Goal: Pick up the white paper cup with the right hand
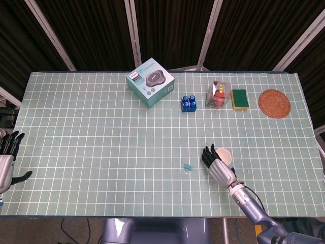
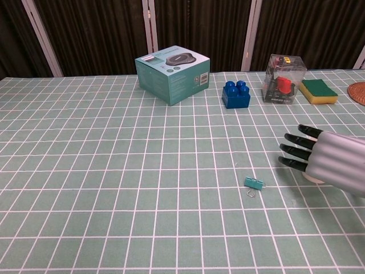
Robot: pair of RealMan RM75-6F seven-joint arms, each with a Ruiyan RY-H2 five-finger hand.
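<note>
The white paper cup [image 1: 225, 154] stands upright on the green checked table near its front right part. My right hand [image 1: 217, 166] lies just to the cup's left and front, fingers stretched out and apart, holding nothing. In the chest view the right hand [image 2: 328, 161] covers almost all of the cup [image 2: 313, 180], of which only a sliver shows under the hand. Whether the hand touches the cup I cannot tell. My left hand [image 1: 8, 152] hangs open off the table's left edge, holding nothing.
A small teal binder clip [image 1: 188, 167] lies left of the right hand. Along the back stand a teal box [image 1: 150, 82], a blue brick [image 1: 189, 102], a clear box with red contents [image 1: 218, 94], a green-yellow sponge [image 1: 239, 99] and a round woven coaster [image 1: 274, 103].
</note>
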